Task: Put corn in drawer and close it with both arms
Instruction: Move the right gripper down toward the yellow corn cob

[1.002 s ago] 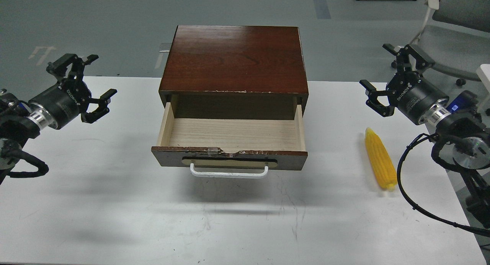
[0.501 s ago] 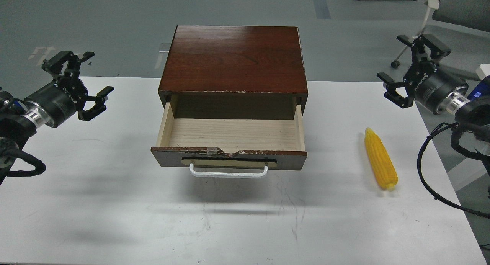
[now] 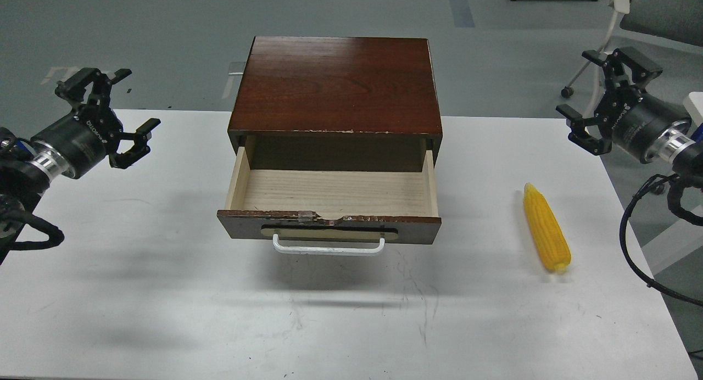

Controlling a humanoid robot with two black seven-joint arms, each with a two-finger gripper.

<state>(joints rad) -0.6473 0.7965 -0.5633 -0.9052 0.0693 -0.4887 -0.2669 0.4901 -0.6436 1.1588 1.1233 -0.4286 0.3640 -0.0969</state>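
Observation:
The yellow corn (image 3: 546, 228) lies on the white table (image 3: 165, 303) to the right of the drawer, pointed end away from me. The drawer (image 3: 329, 226) is pulled open and its pale wood inside is empty; its chipped brown front carries a white bar handle (image 3: 328, 247). My left gripper (image 3: 112, 112) is open and empty, held above the table's far left. My right gripper (image 3: 603, 102) is open and empty, above the table's far right edge, well behind the corn.
The dark reddish-brown cabinet shell (image 3: 336, 83) stands at the table's back centre around the drawer. A grey office chair (image 3: 653, 12) is on the floor at the back right. Black cables (image 3: 637, 259) hang from my right arm past the table's right edge.
Both arms have drawn outward: the left gripper moved left and slightly up, the right gripper moved right and up, away from the corn. Corn and drawer have not moved.

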